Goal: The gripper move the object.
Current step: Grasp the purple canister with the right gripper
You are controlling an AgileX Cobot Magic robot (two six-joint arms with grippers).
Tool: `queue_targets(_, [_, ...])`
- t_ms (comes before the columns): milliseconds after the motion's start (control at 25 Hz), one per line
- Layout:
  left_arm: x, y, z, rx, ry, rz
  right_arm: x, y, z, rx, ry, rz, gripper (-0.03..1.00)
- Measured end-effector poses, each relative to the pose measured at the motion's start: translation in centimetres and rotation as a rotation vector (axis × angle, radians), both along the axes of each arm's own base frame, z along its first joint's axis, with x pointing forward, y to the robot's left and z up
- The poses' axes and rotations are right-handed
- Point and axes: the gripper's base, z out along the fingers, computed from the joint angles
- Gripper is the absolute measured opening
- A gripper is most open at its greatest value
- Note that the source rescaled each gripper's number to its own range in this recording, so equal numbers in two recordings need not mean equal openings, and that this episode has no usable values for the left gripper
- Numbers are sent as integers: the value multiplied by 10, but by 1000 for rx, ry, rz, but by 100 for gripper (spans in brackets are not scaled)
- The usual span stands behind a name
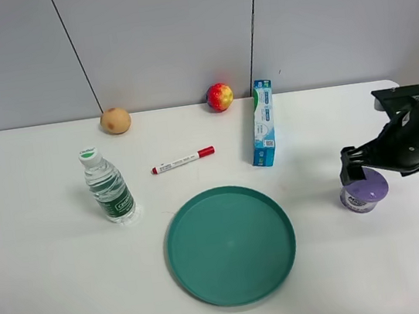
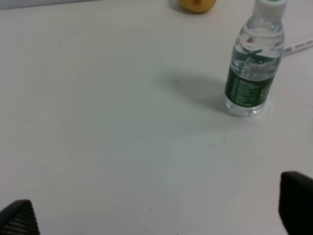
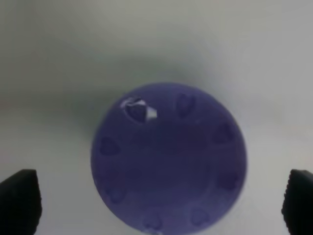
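REMOTE DESK: I hold the right arm's black jawed gripper directly above the small round jar with the lavender-purple dotted lid, upright on the white table at 3 o'clock from the teal round plate. The jaws are spread wide either side of the jar, gripping nothing.

We see the left gripper only as two black fingertips in the near corners of its wrist view, standing wide apart with the white table showing between them. Well beyond them a clear water bottle with a green label stands upright and throws a soft shadow to one side. A yellowish round thing and the end of a white marker are cut off by the edges near the bottle.
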Motion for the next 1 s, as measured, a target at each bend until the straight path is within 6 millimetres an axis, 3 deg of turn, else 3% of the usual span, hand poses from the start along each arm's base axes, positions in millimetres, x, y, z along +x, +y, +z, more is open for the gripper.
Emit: queue_targets(1000, [0, 0, 0, 0, 0, 0, 11, 4, -45, -8, 89, 8, 100])
